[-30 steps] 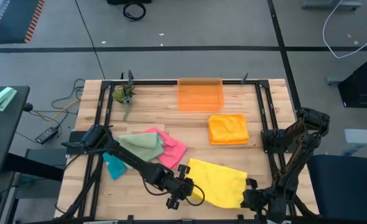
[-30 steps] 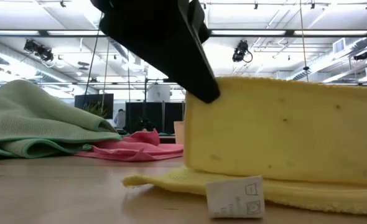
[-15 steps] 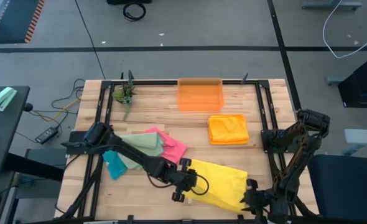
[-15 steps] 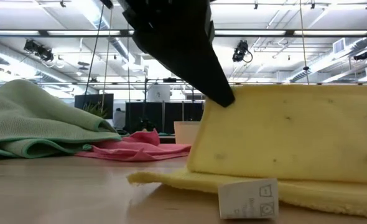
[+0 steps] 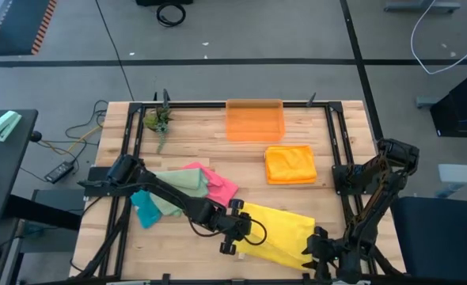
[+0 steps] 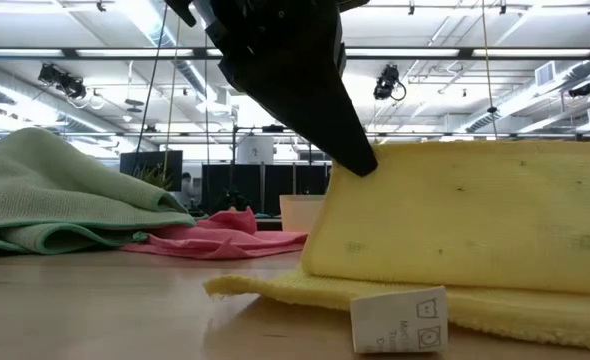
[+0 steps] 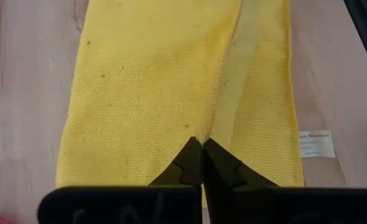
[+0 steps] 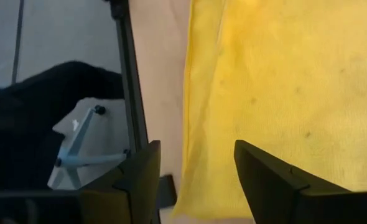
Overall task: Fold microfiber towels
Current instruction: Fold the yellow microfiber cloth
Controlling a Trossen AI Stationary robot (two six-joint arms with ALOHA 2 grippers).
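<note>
A teal towel [image 5: 145, 210] is seen at the table's left, on the near side of the left arm, and a sage green towel [image 5: 180, 187] is draped partly over a pink towel [image 5: 220, 189] just beyond that arm's forearm. The left gripper [image 5: 237, 234] is pressed together on the left edge of the yellow towel [image 5: 279, 233], and a pinched fold of the cloth is held up between its fingertips [image 7: 202, 152], as shown in the left wrist view. In the low view the lifted layer is seen standing above the lower layer, which lies flat on the table [image 5: 107, 237].

A small white tag [image 6: 399, 320] is attached to the lower layer's near edge, just beside the left gripper; faint printing and care symbols are visible on it but cannot be read.

The right gripper [image 5: 314, 252] is placed at the yellow towel's right end, its fingers [image 8: 267, 177] spread with the cloth lying between them.

Well beyond both grippers, a folded orange towel [image 5: 290, 165] lies in front of a translucent orange bin [image 5: 255, 120].
</note>
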